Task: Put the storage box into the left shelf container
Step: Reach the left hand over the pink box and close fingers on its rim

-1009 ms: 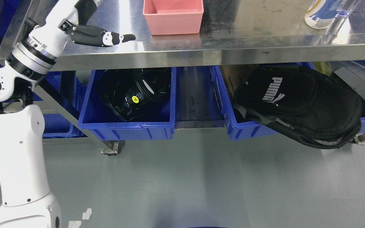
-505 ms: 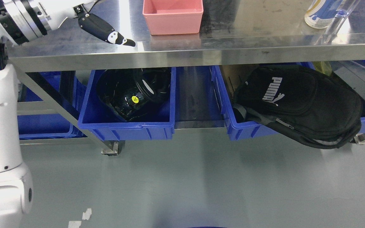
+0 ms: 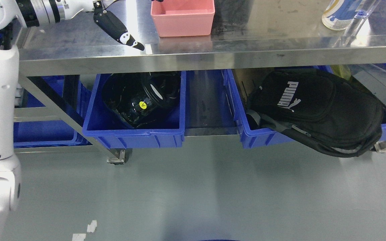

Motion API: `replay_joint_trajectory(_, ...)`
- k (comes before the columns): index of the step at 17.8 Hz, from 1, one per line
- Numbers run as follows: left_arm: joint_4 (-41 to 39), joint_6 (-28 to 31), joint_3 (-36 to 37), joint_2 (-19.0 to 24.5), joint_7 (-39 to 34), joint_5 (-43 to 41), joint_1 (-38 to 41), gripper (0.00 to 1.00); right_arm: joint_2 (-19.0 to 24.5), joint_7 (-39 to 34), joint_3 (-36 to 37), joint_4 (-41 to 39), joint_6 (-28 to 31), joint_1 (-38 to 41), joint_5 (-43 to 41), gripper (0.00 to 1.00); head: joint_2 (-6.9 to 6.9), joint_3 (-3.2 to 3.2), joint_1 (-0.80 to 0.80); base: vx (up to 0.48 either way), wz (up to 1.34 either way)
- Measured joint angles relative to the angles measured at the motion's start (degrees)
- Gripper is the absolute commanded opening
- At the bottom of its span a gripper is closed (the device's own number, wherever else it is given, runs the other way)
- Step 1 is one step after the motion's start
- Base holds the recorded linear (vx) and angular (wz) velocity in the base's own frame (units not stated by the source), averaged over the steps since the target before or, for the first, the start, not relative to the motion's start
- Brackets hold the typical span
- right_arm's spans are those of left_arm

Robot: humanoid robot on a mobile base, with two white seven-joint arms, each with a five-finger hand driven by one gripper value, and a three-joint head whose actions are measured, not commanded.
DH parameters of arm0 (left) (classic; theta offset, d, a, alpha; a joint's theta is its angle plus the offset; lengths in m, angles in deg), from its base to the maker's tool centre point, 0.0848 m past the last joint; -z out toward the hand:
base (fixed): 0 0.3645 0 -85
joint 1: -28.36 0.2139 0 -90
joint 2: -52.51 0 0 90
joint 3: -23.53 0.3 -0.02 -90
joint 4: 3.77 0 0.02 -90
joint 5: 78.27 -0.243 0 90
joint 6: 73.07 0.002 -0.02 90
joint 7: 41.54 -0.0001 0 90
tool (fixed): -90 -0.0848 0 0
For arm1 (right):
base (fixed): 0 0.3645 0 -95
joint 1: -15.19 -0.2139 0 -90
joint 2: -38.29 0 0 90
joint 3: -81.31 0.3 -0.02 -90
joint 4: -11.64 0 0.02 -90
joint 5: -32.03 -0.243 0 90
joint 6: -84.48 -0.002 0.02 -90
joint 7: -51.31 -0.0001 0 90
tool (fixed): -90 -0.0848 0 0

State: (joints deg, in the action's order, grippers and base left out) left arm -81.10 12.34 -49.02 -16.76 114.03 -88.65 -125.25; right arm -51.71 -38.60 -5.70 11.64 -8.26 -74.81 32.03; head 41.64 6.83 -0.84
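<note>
A pink storage box [image 3: 183,20] stands open-topped on the steel table top [image 3: 246,50], near its front edge. My left hand [image 3: 121,30] comes in from the top left and hovers over the table just left of the box. Only its black thumb, with a white band, shows fully; it is stretched out and holds nothing. The rest of the hand is cut off by the picture's top edge. The left blue shelf container [image 3: 132,135] sits under the table and holds a black object with a yellow sticker [image 3: 142,100].
A second blue container [image 3: 256,139] on the lower shelf at right holds a black Puma backpack [image 3: 317,107] that bulges over its front. A bottle [image 3: 338,15] stands at the table's far right. Another blue bin [image 3: 45,132] is at far left. Grey floor lies in front.
My left arm has moved down, so the forearm now lies along the top left edge. The thumb has tilted from level to pointing down-right, staying just left of the pink box.
</note>
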Motion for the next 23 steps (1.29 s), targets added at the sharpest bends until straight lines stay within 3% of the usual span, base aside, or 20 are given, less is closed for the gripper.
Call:
replay_joint_trajectory(15, 15.01, 0.01, 8.71, -7.96, 0.33, -9.48, -9.43, 0.91, 0.00, 0.11, 0.00, 0.00, -0.06, 0.00, 0.00, 1.00, 0.00, 0.00, 0.00, 0.000, 0.00)
replay_joint_trajectory(18, 17.81, 0.01, 10.04, -9.40, 0.33, -10.80, -10.15, 0.83, 0.00, 0.27, 0.00, 0.00, -0.07, 0.00, 0.00, 1.00, 0.00, 0.00, 0.00, 0.000, 0.00)
replay_joint_trajectory(23, 21.32, -0.41, 11.16, -11.06, -0.11, -13.64, -10.88, 0.50, 0.00, 0.26, 0.00, 0.00, -0.11, 0.00, 0.00, 1.00, 0.00, 0.00, 0.00, 0.000, 0.01)
